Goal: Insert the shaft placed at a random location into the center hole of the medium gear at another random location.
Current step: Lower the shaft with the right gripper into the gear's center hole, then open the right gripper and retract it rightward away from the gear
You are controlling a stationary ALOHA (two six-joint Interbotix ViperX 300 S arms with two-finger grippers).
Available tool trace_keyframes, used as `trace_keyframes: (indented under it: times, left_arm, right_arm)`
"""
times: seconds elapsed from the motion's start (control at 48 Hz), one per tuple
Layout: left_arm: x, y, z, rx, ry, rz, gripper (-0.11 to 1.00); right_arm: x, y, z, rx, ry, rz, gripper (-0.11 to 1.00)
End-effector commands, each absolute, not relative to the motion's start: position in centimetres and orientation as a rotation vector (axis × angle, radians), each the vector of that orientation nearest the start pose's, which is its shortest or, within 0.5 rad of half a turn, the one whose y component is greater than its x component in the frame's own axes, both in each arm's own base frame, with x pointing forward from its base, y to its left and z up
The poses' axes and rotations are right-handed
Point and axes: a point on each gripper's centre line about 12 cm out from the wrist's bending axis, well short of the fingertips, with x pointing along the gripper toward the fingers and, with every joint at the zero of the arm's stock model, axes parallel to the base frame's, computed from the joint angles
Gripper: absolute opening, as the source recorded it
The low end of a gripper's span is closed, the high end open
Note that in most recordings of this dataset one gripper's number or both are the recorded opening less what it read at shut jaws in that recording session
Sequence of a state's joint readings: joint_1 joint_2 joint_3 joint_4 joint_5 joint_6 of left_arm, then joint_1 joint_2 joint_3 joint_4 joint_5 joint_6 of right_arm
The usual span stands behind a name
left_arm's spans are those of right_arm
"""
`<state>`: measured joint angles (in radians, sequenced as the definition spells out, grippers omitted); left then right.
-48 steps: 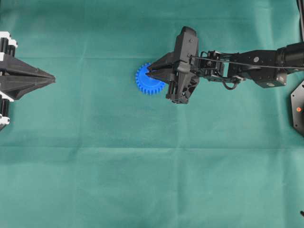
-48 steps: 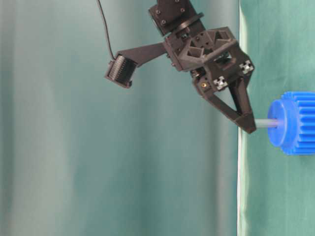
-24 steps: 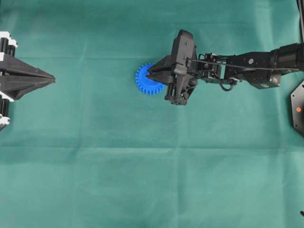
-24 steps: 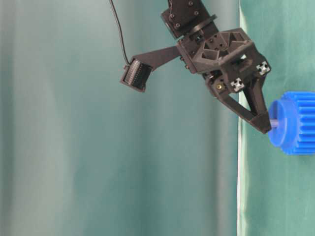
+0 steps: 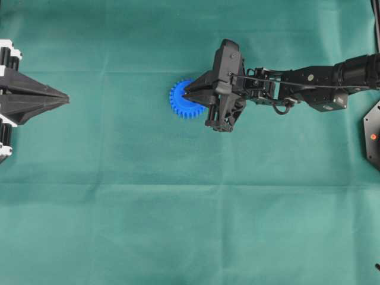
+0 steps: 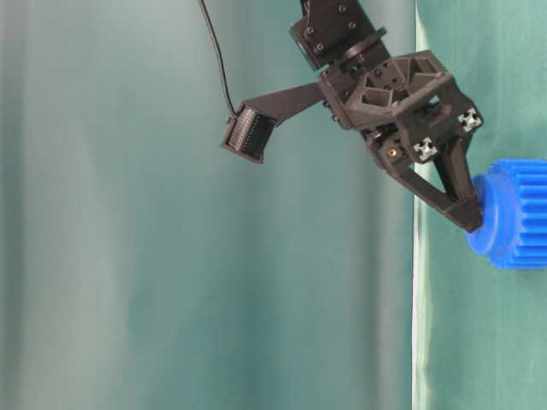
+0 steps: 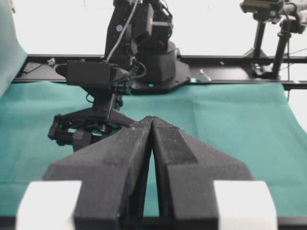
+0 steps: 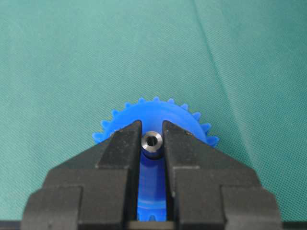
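The blue medium gear [image 5: 180,102] lies flat on the green cloth, left of the right arm. My right gripper [image 5: 186,94] is shut on the shaft [image 8: 152,142], a small silvery pin seen end-on between the two black fingers [image 8: 120,143]. The pin stands directly over the gear's hub [image 8: 152,165]. In the table-level view the fingertips [image 6: 472,224] touch the hub of the gear [image 6: 520,213], and no length of pin shows between them. The center hole is hidden under the pin and fingers. My left gripper [image 5: 65,98] rests shut and holds nothing at the far left edge [image 7: 152,120].
The right arm [image 5: 309,83] stretches in from the right edge over the cloth. A dark fixture [image 5: 373,135] sits at the right border. In the left wrist view the right arm's base [image 7: 153,57] stands on a black rail at the table's far side.
My right gripper has come down onto the gear with the shaft. The stretch of pin that showed between fingertips and hub has shrunk to nothing. The left gripper has not moved.
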<state>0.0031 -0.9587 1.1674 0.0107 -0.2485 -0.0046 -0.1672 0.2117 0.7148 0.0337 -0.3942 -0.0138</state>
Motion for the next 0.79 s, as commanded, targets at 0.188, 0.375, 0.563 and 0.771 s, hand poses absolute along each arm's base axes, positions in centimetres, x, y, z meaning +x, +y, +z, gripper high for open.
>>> trace_keyframes:
  times: [0.188, 0.375, 0.563, 0.771]
  left_arm:
    - [20.3, 0.0, 29.9, 0.006, -0.058, 0.0, 0.0]
    - [20.3, 0.1, 29.9, 0.004, -0.06, 0.002, 0.0]
    - [20.3, 0.0, 29.9, 0.004, -0.06, 0.0, 0.0]
    - [20.3, 0.0, 29.9, 0.004, -0.06, 0.0, 0.0]
  right_arm:
    - [40.4, -6.9, 12.1, 0.055, 0.484, -0.179, 0.14]
    - [40.5, -6.9, 12.2, 0.055, 0.481, -0.181, 0.22]
    - [40.5, -6.9, 12.8, 0.054, 0.467, -0.179, 0.77]
    - [40.1, -6.8, 14.7, 0.043, 0.439, -0.176, 0.84]
